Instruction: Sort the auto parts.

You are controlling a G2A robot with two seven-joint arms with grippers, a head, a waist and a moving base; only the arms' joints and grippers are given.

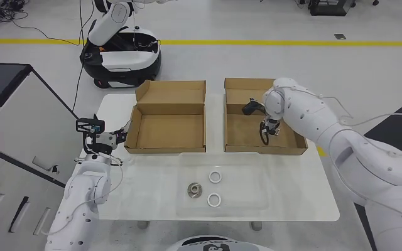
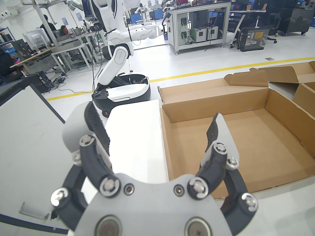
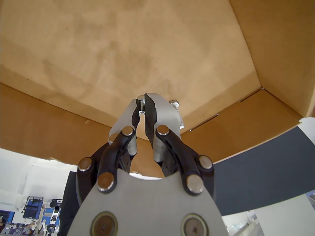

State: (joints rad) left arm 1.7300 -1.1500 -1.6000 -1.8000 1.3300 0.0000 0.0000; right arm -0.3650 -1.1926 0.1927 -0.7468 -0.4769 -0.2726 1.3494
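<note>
My right gripper (image 3: 141,99) is down inside the right cardboard box (image 3: 123,37), shut on a small silver bolt (image 3: 141,106) held upright between its pads. A second silver bolt (image 3: 177,114) lies on the box floor just beside the fingers. From above, that gripper (image 1: 264,139) hangs over the right box (image 1: 242,135) near its front wall. My left gripper (image 2: 152,114) stands open with nothing in it at the table's left side, next to the left cardboard box (image 2: 246,143), whose floor is bare. On the table in front of the boxes lie two white rings (image 1: 215,177) (image 1: 214,200) and a grey metal flanged part (image 1: 195,189).
Both boxes have flaps folded open at the back. The left box (image 1: 169,130) and my left gripper (image 1: 119,135) sit near the white table's (image 1: 295,188) left edge. Another white robot (image 1: 122,53) on a dark base stands on the floor behind the table.
</note>
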